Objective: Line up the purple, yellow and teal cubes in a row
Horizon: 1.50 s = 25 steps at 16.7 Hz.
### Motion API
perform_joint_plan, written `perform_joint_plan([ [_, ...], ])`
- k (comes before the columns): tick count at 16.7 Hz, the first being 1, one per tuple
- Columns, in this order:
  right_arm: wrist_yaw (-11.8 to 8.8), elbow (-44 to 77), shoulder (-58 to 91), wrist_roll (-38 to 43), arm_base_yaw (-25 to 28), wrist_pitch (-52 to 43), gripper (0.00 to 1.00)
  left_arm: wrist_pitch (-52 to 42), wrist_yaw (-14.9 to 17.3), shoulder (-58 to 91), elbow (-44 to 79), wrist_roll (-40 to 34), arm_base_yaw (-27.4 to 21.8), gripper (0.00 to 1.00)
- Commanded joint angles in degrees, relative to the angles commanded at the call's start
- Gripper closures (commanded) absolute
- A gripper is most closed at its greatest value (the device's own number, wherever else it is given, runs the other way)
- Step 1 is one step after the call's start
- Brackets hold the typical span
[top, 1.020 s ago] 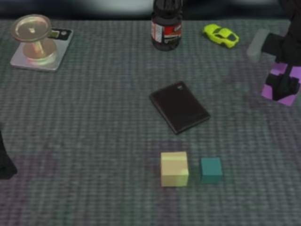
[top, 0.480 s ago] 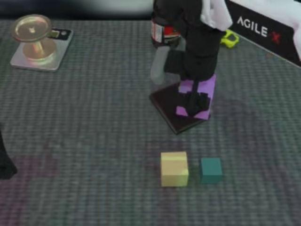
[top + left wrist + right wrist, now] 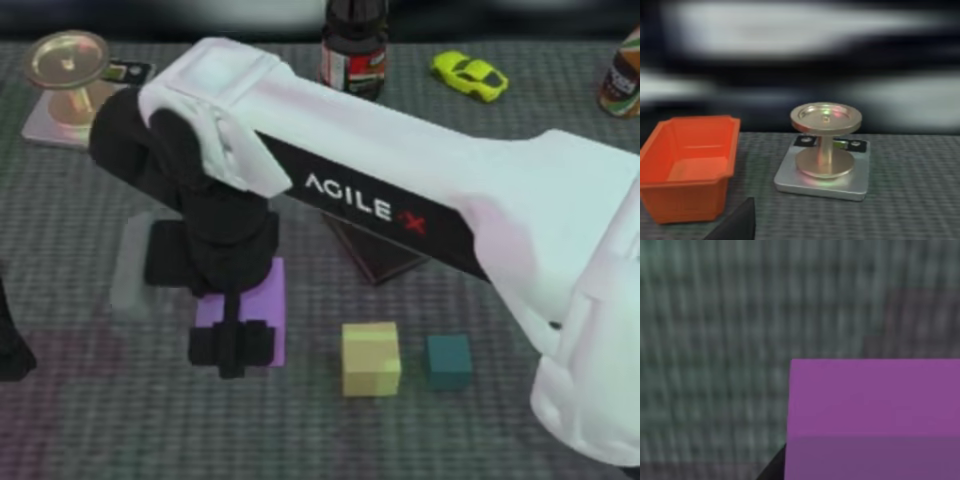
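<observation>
My right gripper (image 3: 232, 345) is shut on the large purple cube (image 3: 263, 300), reaching in from the right with its white arm lying across the table. The held cube sits left of the pale yellow cube (image 3: 371, 358), with a gap between them. The small teal cube (image 3: 449, 361) stands just right of the yellow one. In the right wrist view the purple cube (image 3: 875, 415) fills the corner over the grey mat. My left gripper (image 3: 10, 350) stays parked at the table's left edge.
A dark brown wallet (image 3: 385, 262) lies mid-table, mostly under the right arm. At the back stand a dark bottle (image 3: 353, 60), a yellow-green toy car (image 3: 469, 76), another bottle (image 3: 622, 75) and a scale with a gold stand (image 3: 72, 85). An orange bin (image 3: 687, 165) shows in the left wrist view.
The right arm has swept from the back right, over the wallet, to the left of the yellow cube, carrying the purple cube. The yellow and teal cubes have not moved.
</observation>
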Motion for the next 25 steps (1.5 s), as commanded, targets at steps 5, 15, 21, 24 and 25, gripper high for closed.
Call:
perform_joint_plan([
  [5, -0.1, 0.1, -0.1, 0.3, 0.3, 0.0, 1.0, 0.0, 0.0, 0.0, 0.0, 0.0, 0.0, 0.0],
  [15, 0.0, -15.4, -0.1, 0.3, 0.5, 15.5, 1.0, 0.0, 0.0, 0.0, 0.0, 0.0, 0.0, 0.0],
  [21, 0.0, -15.8, 0.0, 0.3, 0.5, 15.8, 0.85, 0.0, 0.0, 0.0, 0.0, 0.0, 0.0, 0.0],
  [24, 0.0, -15.8, 0.0, 0.3, 0.5, 15.8, 0.62, 0.0, 0.0, 0.0, 0.0, 0.0, 0.0, 0.0],
  [25, 0.0, -15.8, 0.0, 0.3, 0.5, 15.8, 0.55, 0.0, 0.0, 0.0, 0.0, 0.0, 0.0, 0.0],
])
